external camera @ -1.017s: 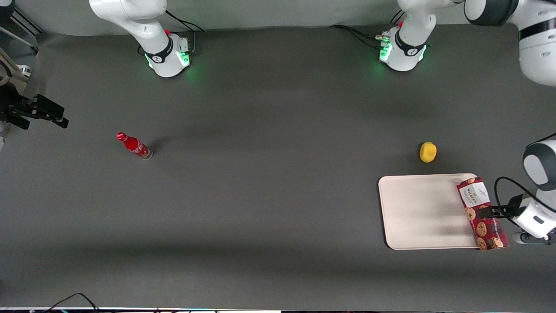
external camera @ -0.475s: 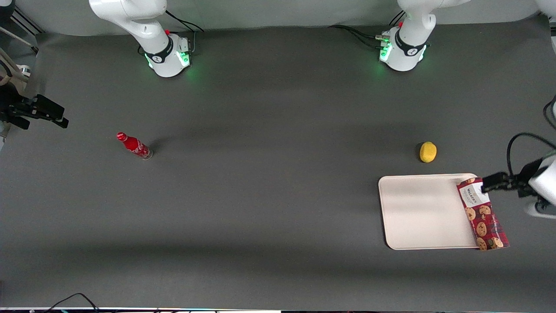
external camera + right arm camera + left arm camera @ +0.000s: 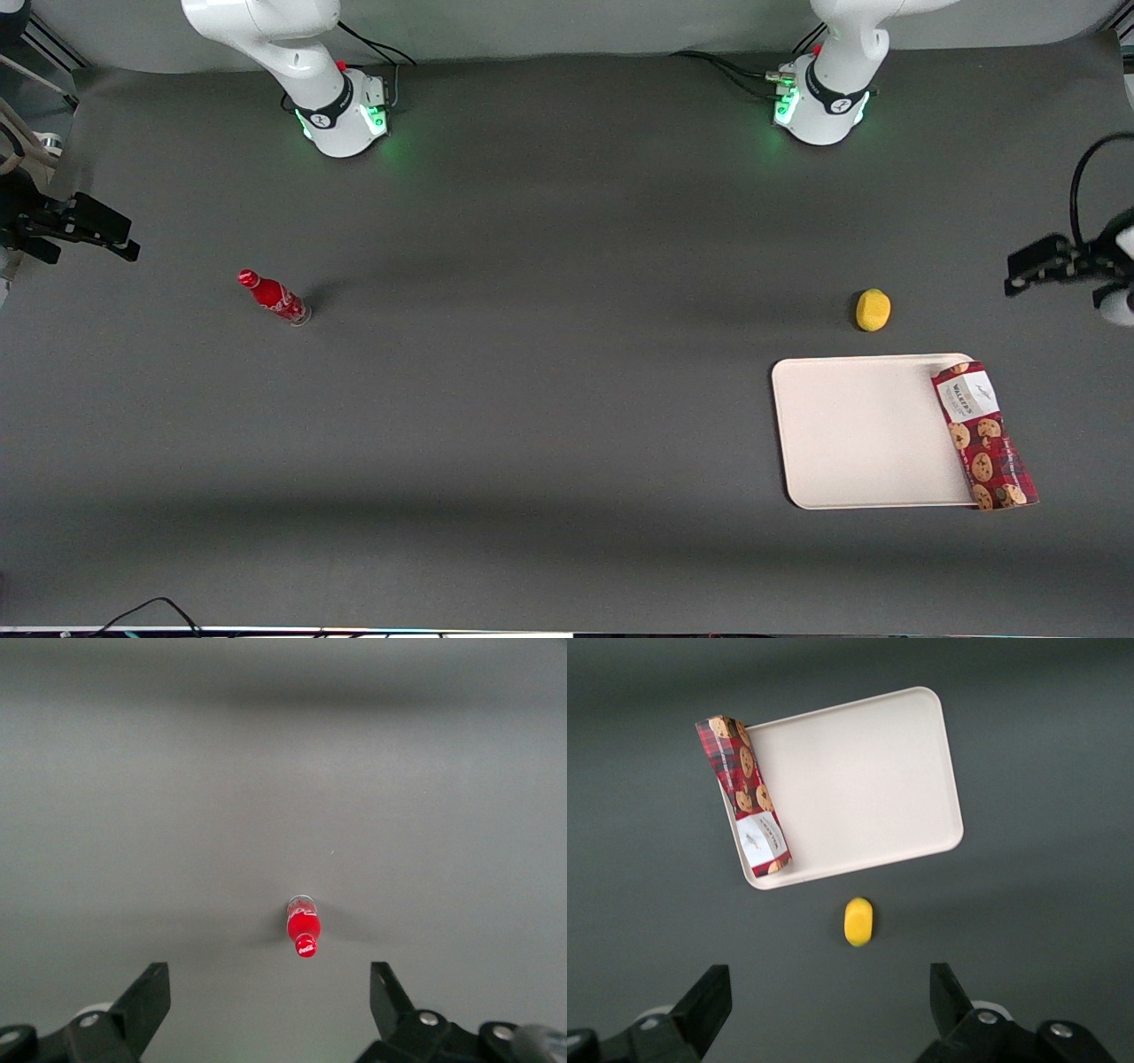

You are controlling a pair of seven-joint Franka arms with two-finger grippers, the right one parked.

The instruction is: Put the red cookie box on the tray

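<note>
A small red bottle (image 3: 274,298) stands toward the parked arm's end of the table (image 3: 549,399). A yellow object (image 3: 873,310) lies near the tray (image 3: 859,434). The red cookie box (image 3: 982,434) rests along the tray's edge, partly overhanging it. The gripper (image 3: 1019,266) hangs above the table, jaws spread wide and empty.

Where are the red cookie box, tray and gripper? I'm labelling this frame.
red cookie box (image 3: 982,434), front view, carton's middle.
tray (image 3: 859,425), front view, bare floor.
gripper (image 3: 1019,270), front view, between its open fingertips, away from the box.
</note>
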